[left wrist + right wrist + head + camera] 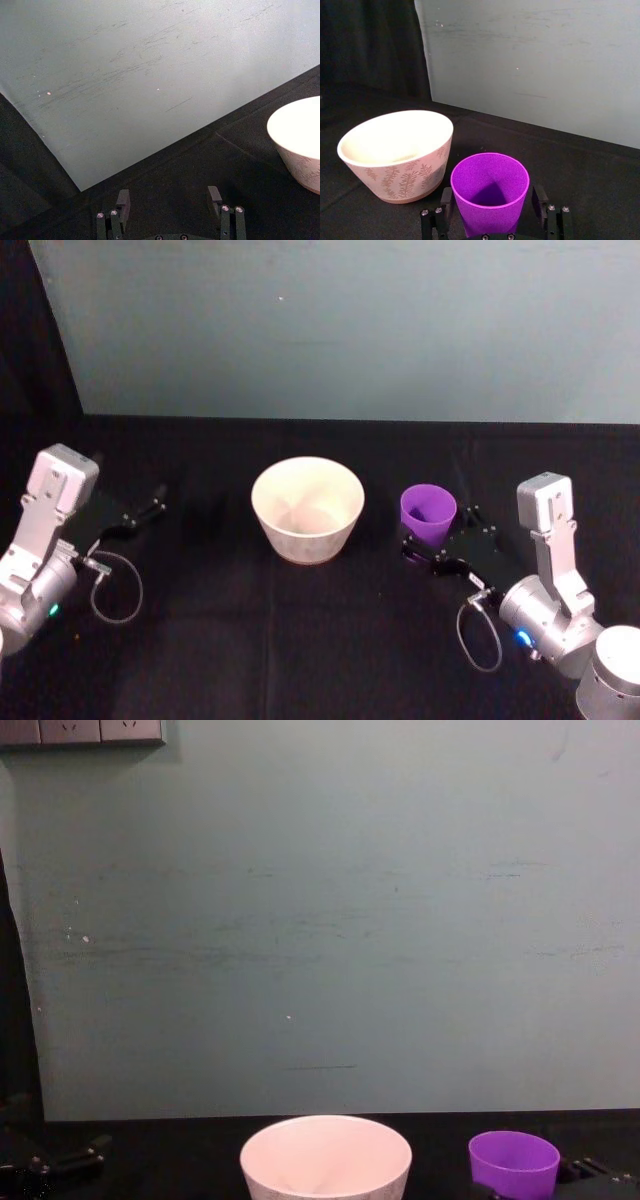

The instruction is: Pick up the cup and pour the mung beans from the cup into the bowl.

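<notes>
At the back, a broad grey-green wall panel (350, 330), faintly scuffed, upright behind everything. Below it, a black table (300, 640) across the whole foreground. Low at the left edge of the head view, the silver left arm (45, 530), angled inward over bare cloth, well apart from the bowl; low at the right edge, the silver right arm (550, 560), stretched in toward the cup. Near the table's middle, the bowl (300, 540): wide, off-white, upright, brownish leafy sprigs on its outer wall, pale and smooth inside. Just beside it on the robot's right, apart from it by a strip of black cloth, the cup (430, 528): purple, tapered, upright on the table, mouth open upward, bottom in shadow, so no telling what lies inside. Around the cup, the right gripper (491, 192), its fingers (446, 200) spread, one close alongside each side of the purple wall, contact not clear, nothing pinched. Over on the left, the left gripper (169, 192), fingers (123, 200) spread wide with bare black cloth between them, the bowl's rim farther ahead and off to one side. Smallest, a thin cable loop (138, 592) under the left wrist and another (498, 640) under the right.
</notes>
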